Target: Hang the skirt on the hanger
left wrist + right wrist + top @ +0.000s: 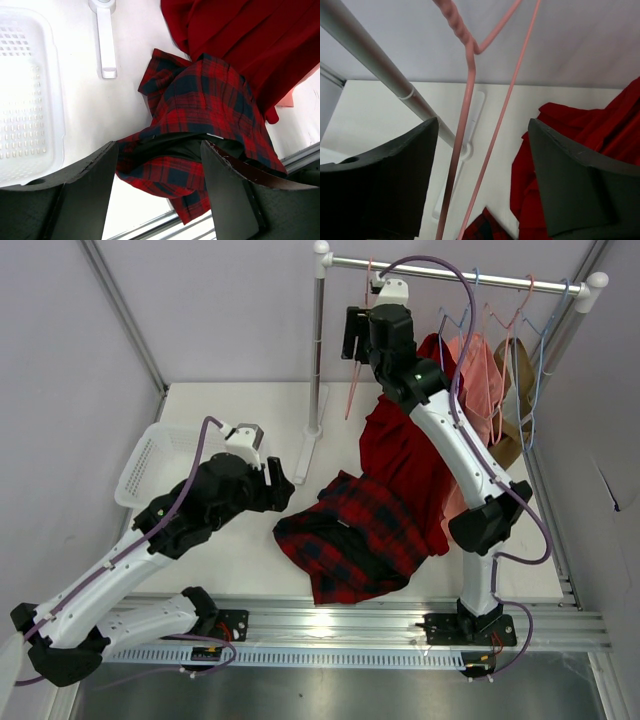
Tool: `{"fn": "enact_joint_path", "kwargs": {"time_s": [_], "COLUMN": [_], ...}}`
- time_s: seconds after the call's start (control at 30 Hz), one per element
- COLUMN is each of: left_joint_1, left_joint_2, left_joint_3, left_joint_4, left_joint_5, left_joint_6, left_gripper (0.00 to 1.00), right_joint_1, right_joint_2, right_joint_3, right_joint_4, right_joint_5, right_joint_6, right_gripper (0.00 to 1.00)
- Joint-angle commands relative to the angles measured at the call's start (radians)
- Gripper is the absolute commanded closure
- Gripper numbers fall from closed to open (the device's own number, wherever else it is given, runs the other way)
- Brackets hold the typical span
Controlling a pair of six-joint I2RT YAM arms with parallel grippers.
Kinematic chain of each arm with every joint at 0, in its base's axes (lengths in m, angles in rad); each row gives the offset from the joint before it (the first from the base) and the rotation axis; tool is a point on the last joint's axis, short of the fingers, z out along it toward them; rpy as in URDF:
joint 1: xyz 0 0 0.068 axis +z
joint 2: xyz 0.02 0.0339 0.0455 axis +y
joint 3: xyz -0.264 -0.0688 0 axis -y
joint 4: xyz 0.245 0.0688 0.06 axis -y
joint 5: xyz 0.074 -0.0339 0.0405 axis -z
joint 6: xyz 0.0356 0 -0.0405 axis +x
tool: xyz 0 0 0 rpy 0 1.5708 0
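Note:
The red-and-black plaid skirt (pixel 350 535) lies crumpled on the white table, its dark lining showing at the waist (pixel 200 100). My left gripper (pixel 282 485) hovers just left of it, open (pixel 159 145); the skirt's near edge shows below the gap between the two fingers, not pinched. The pale-pink wire hanger (pixel 353 390) hangs from the left end of the rack rail. My right gripper (pixel 355 345) is raised beside it and open (pixel 484 125), with two of the hanger's wires (pixel 470 75) running between the fingers. A corner of the skirt (pixel 480 227) shows far below.
A plain red garment (pixel 405 455) drapes from the rack onto the table beside the skirt. A salmon-pink garment (pixel 480 380) and blue hangers (pixel 540 350) hang further right. The rack's pole (pixel 318 340) and foot (pixel 308 455) stand mid-table. A white basket (pixel 160 460) sits left.

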Motion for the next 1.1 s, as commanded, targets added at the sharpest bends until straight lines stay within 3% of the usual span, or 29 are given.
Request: {"fn": "enact_joint_path", "kwargs": {"time_s": [0.0,0.1,0.4,0.67,0.77,0.97,1.0,1.07], "left_joint_1": [-0.002,-0.002,0.001,0.004,0.006,0.006,0.006,0.007], "left_joint_2": [-0.014,-0.015,-0.011,0.004,0.005,0.007,0.004,0.002], "left_joint_3": [0.019,0.011,-0.023,-0.035,-0.038,-0.041,-0.044,-0.047], "left_joint_4": [0.001,0.008,0.034,0.050,0.054,0.054,0.053,0.054], "left_joint_5": [-0.019,-0.015,0.001,0.016,0.019,0.019,0.019,0.019], "left_joint_6": [0.019,0.016,0.008,0.008,0.006,0.003,0.002,0.000], "left_gripper": [0.28,0.28,0.28,0.27,0.27,0.28,0.28,0.28], "right_joint_1": [0.001,0.002,0.004,0.002,0.002,-0.002,-0.002,-0.002], "right_joint_2": [-0.024,-0.056,-0.099,-0.105,-0.104,-0.093,-0.094,-0.102], "right_joint_3": [0.035,-0.025,-0.082,-0.073,-0.068,-0.047,-0.034,-0.030], "right_joint_4": [-0.005,0.019,0.021,0.033,0.035,0.021,0.018,0.018], "right_joint_5": [0.063,0.065,0.092,0.103,0.096,0.076,0.068,0.059], "right_joint_6": [-0.037,-0.039,-0.069,-0.103,-0.111,-0.123,-0.123,-0.123], "right_gripper": [0.27,0.39,0.58,0.59,0.64,0.88,1.00,1.00]}}
